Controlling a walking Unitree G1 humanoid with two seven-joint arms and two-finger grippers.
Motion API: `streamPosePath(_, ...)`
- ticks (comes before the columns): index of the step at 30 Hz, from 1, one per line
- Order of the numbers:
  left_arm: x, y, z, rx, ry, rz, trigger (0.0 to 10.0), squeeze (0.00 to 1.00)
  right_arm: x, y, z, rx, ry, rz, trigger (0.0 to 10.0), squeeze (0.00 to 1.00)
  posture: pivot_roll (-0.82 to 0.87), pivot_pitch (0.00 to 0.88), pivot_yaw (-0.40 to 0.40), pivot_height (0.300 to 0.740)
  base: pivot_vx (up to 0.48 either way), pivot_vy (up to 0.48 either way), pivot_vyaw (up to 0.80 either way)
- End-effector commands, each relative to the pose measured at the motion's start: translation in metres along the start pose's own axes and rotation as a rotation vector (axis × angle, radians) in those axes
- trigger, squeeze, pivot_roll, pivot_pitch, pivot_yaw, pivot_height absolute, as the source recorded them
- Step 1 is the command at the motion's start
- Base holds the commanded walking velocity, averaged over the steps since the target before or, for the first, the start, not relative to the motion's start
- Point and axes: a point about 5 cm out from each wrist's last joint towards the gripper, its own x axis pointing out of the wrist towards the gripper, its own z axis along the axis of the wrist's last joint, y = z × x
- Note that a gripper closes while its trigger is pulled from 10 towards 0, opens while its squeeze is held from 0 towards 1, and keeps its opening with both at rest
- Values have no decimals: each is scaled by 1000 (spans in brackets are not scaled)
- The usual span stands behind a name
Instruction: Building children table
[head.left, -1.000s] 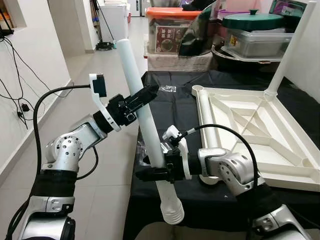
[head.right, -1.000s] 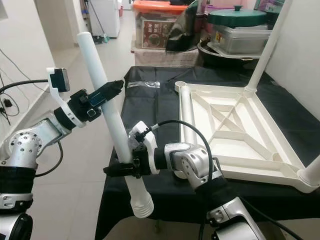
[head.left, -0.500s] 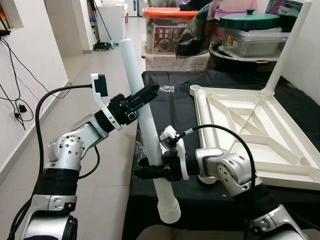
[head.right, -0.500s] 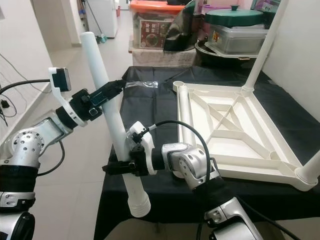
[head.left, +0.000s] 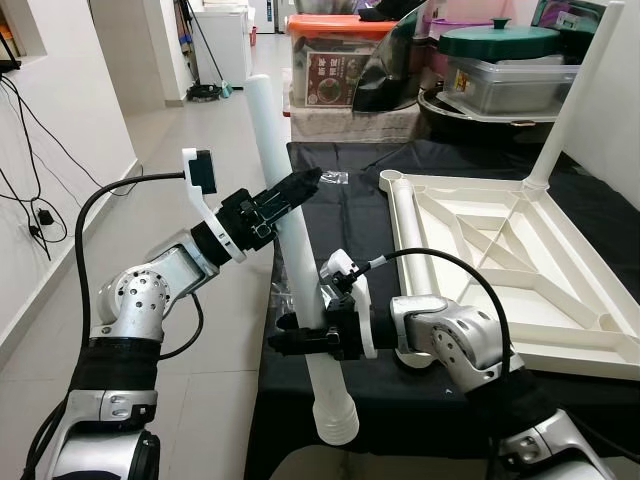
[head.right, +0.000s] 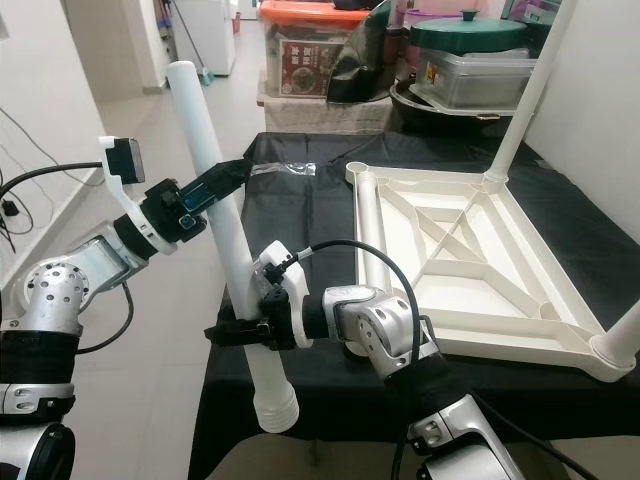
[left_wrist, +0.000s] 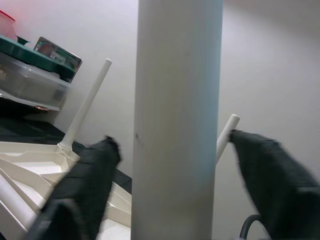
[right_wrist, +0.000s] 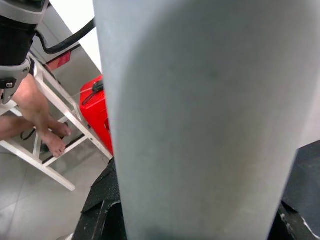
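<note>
Item in hand: long white plastic tube leg (head.left: 288, 240) with a ribbed, threaded end (head.left: 335, 420), held on a slant at centre-left of the frame, threaded end lowest, beyond the near edge of the black-covered tabletop (head.left: 345, 215).
Left pincer (head.left: 290, 193): open round the upper part of the leg, one black finger (left_wrist: 82, 190) either side of it in the left wrist view.
Right pincer (head.left: 300, 338): clamped across the lower part of the leg, just above the ribbed end.
Workpiece: upturned white plastic children's table top (head.left: 505, 265), lying underside-up at centre-right, with two legs (head.left: 573, 100) already upright at its right-hand corners.
Target (judged): empty round socket (head.left: 397, 178) at the far-left corner of the workpiece.
Step in hand (judged): bring the threaded end to a free socket.
Method advised: keep the right grip firm, swing the threaded end over the socket, stand the leg vertical before lowering, then turn it home without forcing.
Risk: a slanted entry would cross the thread.
</note>
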Motion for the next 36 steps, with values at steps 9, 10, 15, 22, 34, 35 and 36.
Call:
streamPosePath(9,-8,-2,1,16,5,24,10000,0,-14,-4,23,-20,-124,-21,0,0,60,1,-16,740,0,0,0)
streamPosePath(10,-10,-2,1,9,1,27,10000,0,-16,-5,26,-18,-140,-24,0,0,60,1,-16,740,0,0,0)
streamPosePath(15,-25,-11,-10,-8,27,39,10000,0,-35,-16,40,-18,-243,-114,0,0,63,0,-17,740,0,0,0)
streamPosePath(22,-42,-3,-20,17,-29,233,10000,0,-61,-41,59,-57,-411,-402,10000,0,66,0,-20,740,0,0,0)
streamPosePath(34,-78,-11,-63,301,26,667,10000,0,-93,-37,81,-172,-753,-920,10000,0,62,0,-24,740,0,0,0)
streamPosePath(35,-81,-16,-73,317,45,718,10000,0,-85,-29,72,-232,-742,-933,10000,0,64,0,-28,740,0,0,0)
streamPosePath(36,-81,-16,-73,317,45,718,10000,0,-85,-29,72,-232,-742,-933,10000,0,64,0,-28,740,0,0,0)
